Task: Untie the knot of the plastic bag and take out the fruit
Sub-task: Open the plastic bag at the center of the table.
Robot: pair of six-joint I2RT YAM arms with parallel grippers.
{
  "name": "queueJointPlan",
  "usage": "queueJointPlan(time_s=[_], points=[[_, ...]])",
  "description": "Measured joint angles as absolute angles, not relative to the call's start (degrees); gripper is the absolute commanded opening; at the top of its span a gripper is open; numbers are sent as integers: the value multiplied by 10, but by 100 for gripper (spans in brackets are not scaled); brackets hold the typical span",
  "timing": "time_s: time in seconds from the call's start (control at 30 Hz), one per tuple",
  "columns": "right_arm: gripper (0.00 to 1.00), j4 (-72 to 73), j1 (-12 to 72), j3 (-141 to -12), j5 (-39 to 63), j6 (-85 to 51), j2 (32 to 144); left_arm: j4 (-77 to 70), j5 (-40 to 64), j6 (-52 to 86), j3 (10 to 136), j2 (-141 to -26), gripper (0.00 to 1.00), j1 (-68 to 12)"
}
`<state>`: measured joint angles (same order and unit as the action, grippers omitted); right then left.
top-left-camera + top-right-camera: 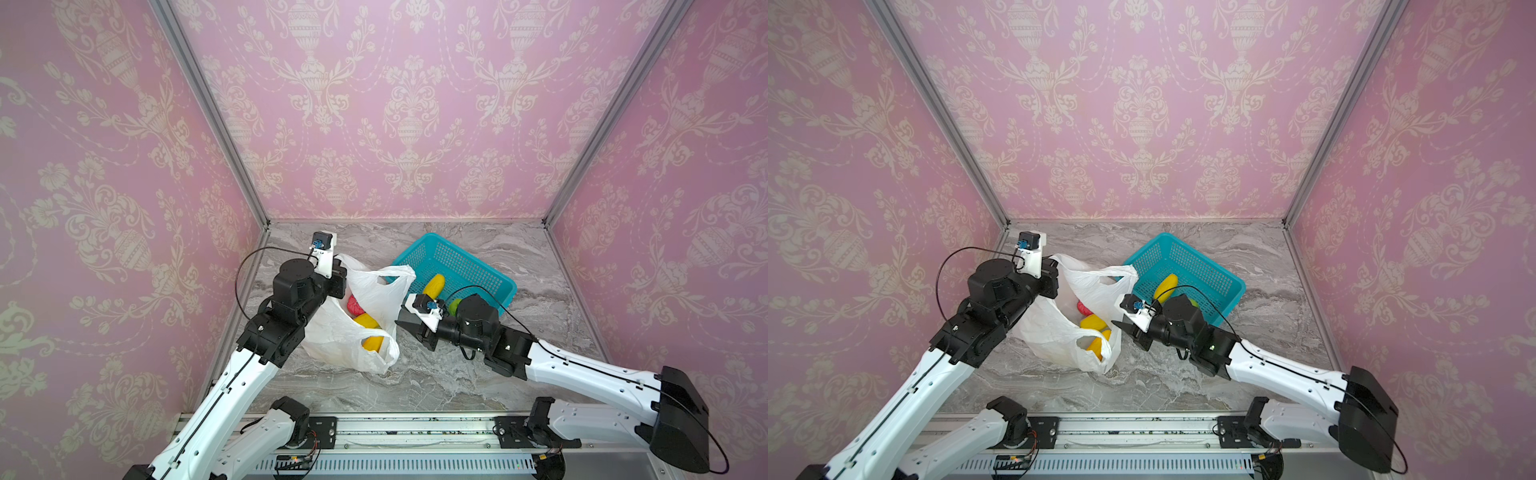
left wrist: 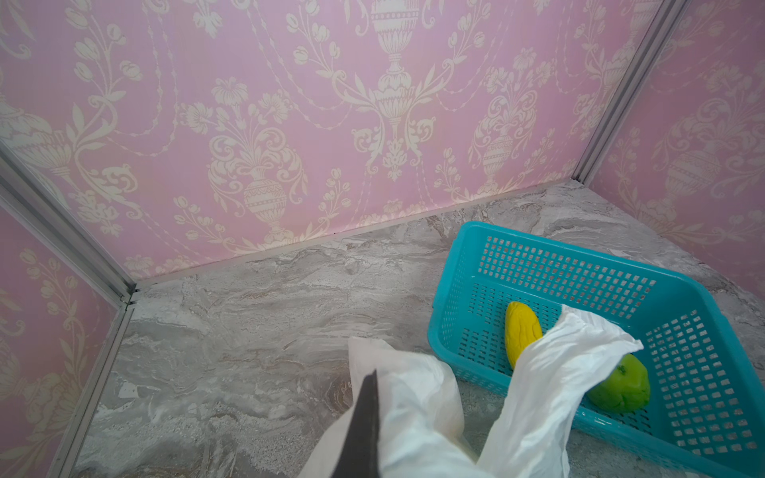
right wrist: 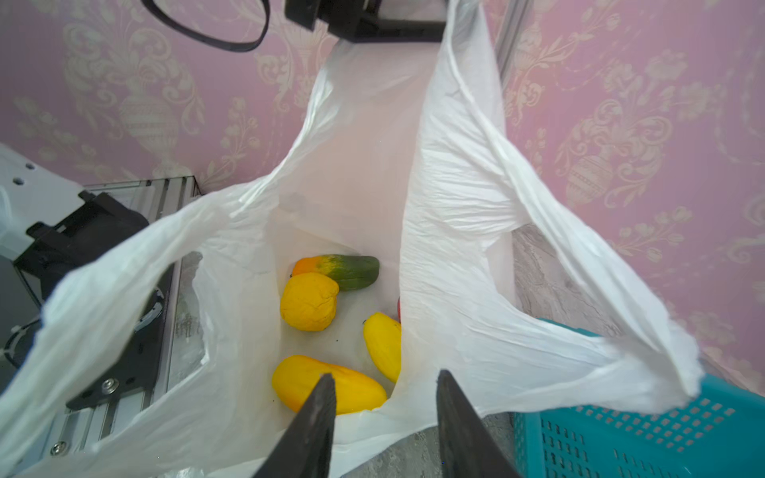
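1. Bag (image 1: 332, 332) — white and crinkly, it sits on the counter (image 1: 457, 374) left of centre, between the two arms. Its mouth gapes and its handle loops hang apart, untied.
2. One loop is lifted at the bag's far-left side, where the left pincer (image 2: 372, 385) is clamped on it. The left wrist view shows white plastic bunched against the one dark finger in sight. In both top views the wrist hides the tips.
3. A second loop (image 1: 399, 276) stands up in the air in front of the left corner of the basket (image 1: 469, 270), clear of its rim.
4. At the near side the plastic lies slack on the counter, and a yellow patch shows through a hole there in both top views.
5. Fruit (image 1: 365, 321) lies on the bag's bottom. The right wrist view shows an orange-green piece (image 3: 343, 267) touching a round yellow piece (image 3: 308, 306). It also shows a long yellow piece (image 3: 383, 343), another long one (image 3: 289, 380) nearest the camera, and a sliver of a red piece (image 3: 399, 308) behind a fold.
6. The right pincer (image 3: 385, 378) hovers at the bag's mouth from the right — fingers apart, gripping nothing, tips aimed into the opening. Whether a finger brushes the plastic, I cannot tell.
7. The basket, teal mesh, stands just right of the bag and farther back. It holds a yellow fruit (image 2: 522, 331) and a green fruit (image 2: 621, 387), apart from each other, with the standing loop crossing between them in the left wrist view.
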<state>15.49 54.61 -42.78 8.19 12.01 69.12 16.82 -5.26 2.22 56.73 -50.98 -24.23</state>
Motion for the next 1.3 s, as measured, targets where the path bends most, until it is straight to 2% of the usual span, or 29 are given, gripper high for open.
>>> queueJointPlan(time_s=[0.13,0.17,0.27,0.4,0.5,0.83,1.1,1.3], points=[[29,228,543,-436,75,142,804,168,-53,22,567,-510,0,-242],[31,247,540,-444,72,148,841,168,-52,22,567,-510,0,-242],[56,285,515,-484,83,150,948,168,-52,22,567,-510,0,-242],[71,324,469,-549,103,135,1048,168,-52,22,567,-507,0,-242],[76,362,446,-577,127,135,1087,169,-53,20,564,-500,0,-242],[79,428,431,-652,204,123,1171,171,-62,9,564,-495,0,-242],[78,427,426,-645,221,97,1158,170,-64,7,564,-495,0,-242],[77,434,444,-628,196,77,1136,170,-64,8,564,-495,0,-242]])
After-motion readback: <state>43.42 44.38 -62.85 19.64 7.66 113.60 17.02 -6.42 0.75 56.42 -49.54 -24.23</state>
